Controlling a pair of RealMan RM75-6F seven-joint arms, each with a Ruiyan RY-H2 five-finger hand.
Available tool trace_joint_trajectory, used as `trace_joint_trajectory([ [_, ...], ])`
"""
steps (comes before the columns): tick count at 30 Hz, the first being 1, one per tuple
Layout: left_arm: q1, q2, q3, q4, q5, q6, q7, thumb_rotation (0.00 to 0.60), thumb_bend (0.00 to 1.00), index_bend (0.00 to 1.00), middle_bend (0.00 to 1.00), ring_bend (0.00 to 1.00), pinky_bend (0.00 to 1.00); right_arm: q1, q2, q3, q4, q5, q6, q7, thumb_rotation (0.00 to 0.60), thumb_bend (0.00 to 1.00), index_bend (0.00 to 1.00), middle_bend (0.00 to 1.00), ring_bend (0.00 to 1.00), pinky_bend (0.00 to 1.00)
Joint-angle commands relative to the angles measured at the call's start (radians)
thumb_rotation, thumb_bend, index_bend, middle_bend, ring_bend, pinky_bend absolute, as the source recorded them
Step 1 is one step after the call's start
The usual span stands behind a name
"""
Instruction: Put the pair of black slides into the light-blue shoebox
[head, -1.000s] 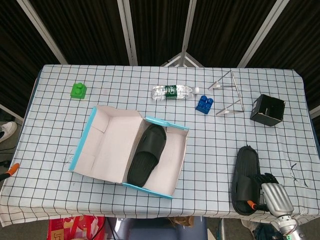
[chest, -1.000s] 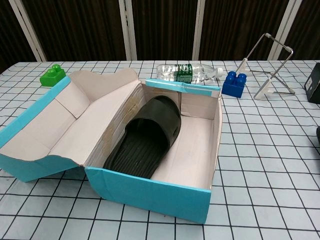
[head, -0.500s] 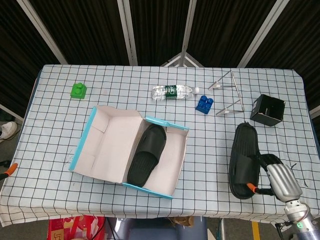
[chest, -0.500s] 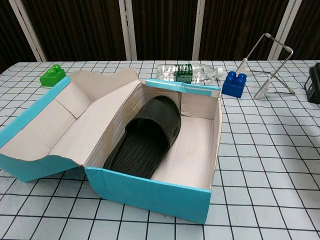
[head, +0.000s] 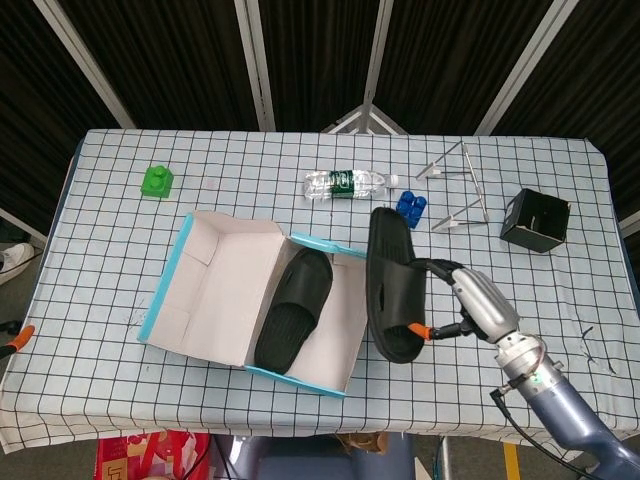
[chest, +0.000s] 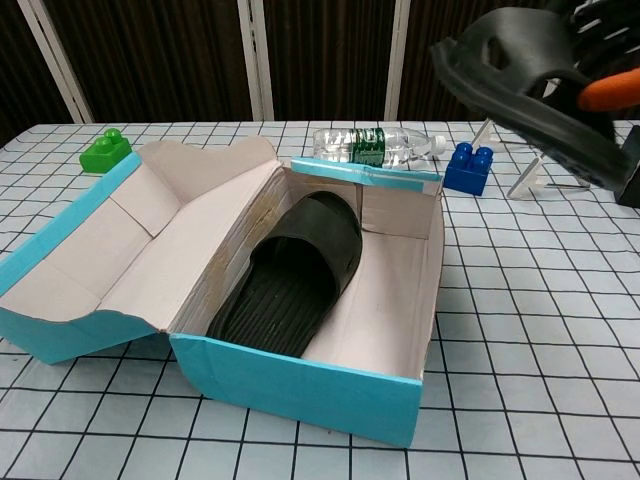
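We see the right hand (head: 470, 305) gripping the second black slide (head: 392, 285) at its strap side, with the fingers closed on it; the slide hangs to the left of the hand, lifted above the table (head: 560, 240), just beside the right wall of the light-blue shoebox (head: 163, 290). The first black slide (head: 293, 308) lies inside the box, along its left part. In the chest view the held slide is high, tilted. The left hand shows only at the left edge of the head view.
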Motion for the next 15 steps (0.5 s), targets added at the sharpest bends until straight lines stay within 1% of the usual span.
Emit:
trace_joint_trajectory([
  [1, 0.000, 0.000, 0.000, 0.001, 0.000, 0.000, -0.003, 0.600, 0.08, 0.13, 0.00, 0.00, 0.06, 0.072, -0.041, 0.047, -0.049, 0.109, -0.080, 0.036, 0.600, 0.46, 0.45, 0.35, 0.34, 0.22],
  [4, 0.001, 0.002, -0.003, 0.003, -0.004, 0.001, -0.008, 0.600, 0.07, 0.13, 0.00, 0.00, 0.06, 0.112, -0.074, 0.055, -0.072, 0.185, -0.105, 0.022, 0.600, 0.47, 0.45, 0.35, 0.34, 0.23],
  [9, 0.001, 0.003, -0.007, 0.008, -0.012, -0.002, -0.015, 0.600, 0.08, 0.13, 0.00, 0.00, 0.06, 0.157, -0.086, 0.070, -0.142, 0.323, -0.117, 0.014, 0.600, 0.48, 0.45, 0.35, 0.35, 0.24],
  [13, -0.001, 0.002, -0.005, 0.009, -0.009, -0.004, -0.015, 0.600, 0.08, 0.13, 0.00, 0.00, 0.06, 0.193, -0.107, 0.074, -0.184, 0.418, -0.081, -0.026, 0.600, 0.48, 0.45, 0.35, 0.35, 0.26],
  [15, 0.000, 0.002, -0.004, 0.008, -0.006, -0.001, -0.015, 0.600, 0.08, 0.13, 0.00, 0.00, 0.06, 0.216, -0.137, 0.072, -0.191, 0.477, -0.043, -0.057, 0.600, 0.48, 0.45, 0.35, 0.35, 0.28],
])
